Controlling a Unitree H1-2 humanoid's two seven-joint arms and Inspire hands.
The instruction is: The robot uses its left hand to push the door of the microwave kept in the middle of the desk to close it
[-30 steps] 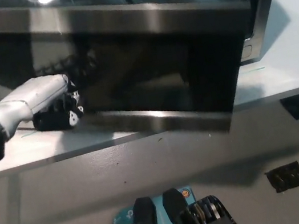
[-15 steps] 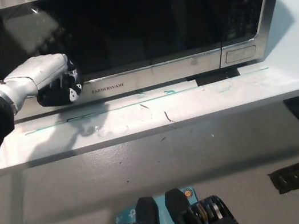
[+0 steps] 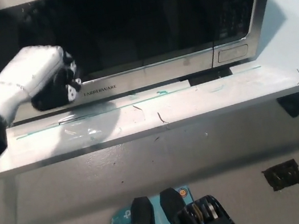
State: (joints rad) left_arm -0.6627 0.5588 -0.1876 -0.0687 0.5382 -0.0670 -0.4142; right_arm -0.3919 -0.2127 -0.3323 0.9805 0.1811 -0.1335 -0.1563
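A steel microwave with a dark glass door stands on the white desk. The door lies flush with the front, closed. My white left hand hovers just before the door's lower left part, fingers curled in with nothing held; whether it still touches the door I cannot tell. The right hand is out of view but for its fingertips at the right edge.
The desk's front edge runs across the middle of the picture, with grey floor below it. A black stand foot and pole sit on the floor at the lower right.
The door swung from half open to fully closed. My left hand followed it in toward the microwave, then rose slightly and came a little nearer the camera.
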